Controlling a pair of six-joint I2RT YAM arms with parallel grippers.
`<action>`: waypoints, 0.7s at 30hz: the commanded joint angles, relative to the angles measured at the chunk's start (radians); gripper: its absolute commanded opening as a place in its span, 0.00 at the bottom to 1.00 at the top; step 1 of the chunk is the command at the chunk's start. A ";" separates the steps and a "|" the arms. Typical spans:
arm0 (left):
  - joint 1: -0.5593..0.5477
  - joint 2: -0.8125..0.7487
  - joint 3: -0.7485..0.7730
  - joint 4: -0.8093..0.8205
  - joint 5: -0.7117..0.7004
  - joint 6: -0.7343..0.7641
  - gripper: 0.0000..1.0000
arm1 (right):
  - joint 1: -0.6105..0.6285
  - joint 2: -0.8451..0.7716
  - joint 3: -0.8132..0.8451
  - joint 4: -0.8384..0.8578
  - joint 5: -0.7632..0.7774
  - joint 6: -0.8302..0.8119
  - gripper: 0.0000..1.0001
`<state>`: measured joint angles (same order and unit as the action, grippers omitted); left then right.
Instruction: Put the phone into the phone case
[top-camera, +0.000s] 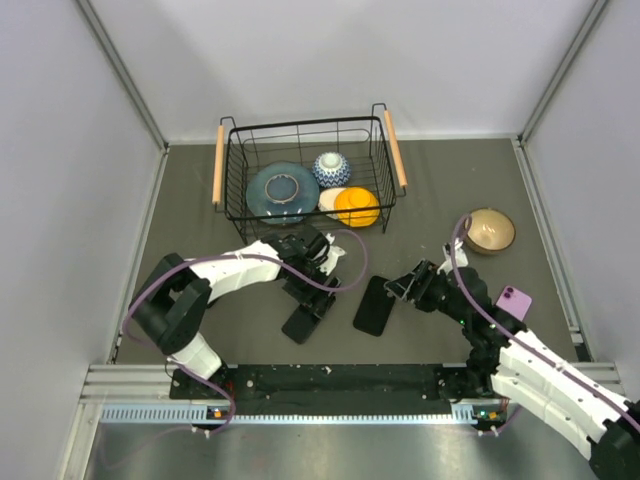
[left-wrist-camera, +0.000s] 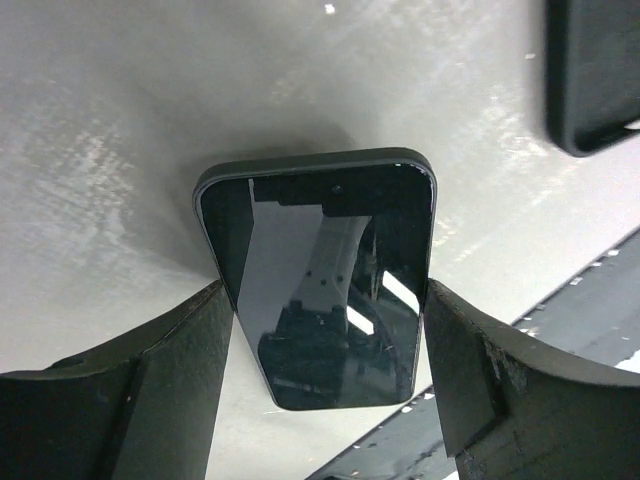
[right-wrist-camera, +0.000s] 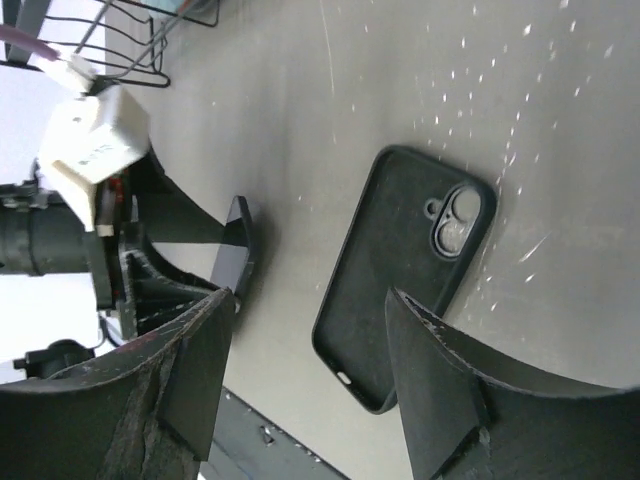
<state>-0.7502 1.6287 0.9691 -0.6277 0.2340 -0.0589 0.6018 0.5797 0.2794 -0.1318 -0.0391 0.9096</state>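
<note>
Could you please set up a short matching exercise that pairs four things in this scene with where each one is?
1 phone
2 phone case
3 purple phone
4 orange bowl

a in the wire basket
b between the left hand's fingers
c on the table beside the right arm
d flat on the table before the right hand

Pairs: 1-b, 2-d, 3-c, 4-a

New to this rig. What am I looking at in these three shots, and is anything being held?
Two robot arms sit bolted at a table's near edge. One picture looks down from above; the other two come from cameras on each wrist. The left tool has its fingers on both sides of the phone, apparently gripping it. The right tool is open above the phone case, which lies inside-up on the table. Also there: a wire basket of dishes, a tan bowl and a purple phone.
</note>
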 joint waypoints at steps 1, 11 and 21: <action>0.000 -0.087 -0.017 0.094 0.154 -0.082 0.58 | 0.032 0.086 -0.042 0.288 -0.076 0.175 0.61; 0.000 -0.121 -0.024 0.172 0.249 -0.147 0.56 | 0.183 0.418 0.052 0.445 0.012 0.249 0.60; 0.000 -0.133 -0.064 0.214 0.274 -0.150 0.56 | 0.251 0.595 0.138 0.514 0.008 0.250 0.48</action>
<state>-0.7502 1.5402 0.9169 -0.4683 0.4564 -0.2001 0.8192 1.1370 0.3630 0.3145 -0.0505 1.1526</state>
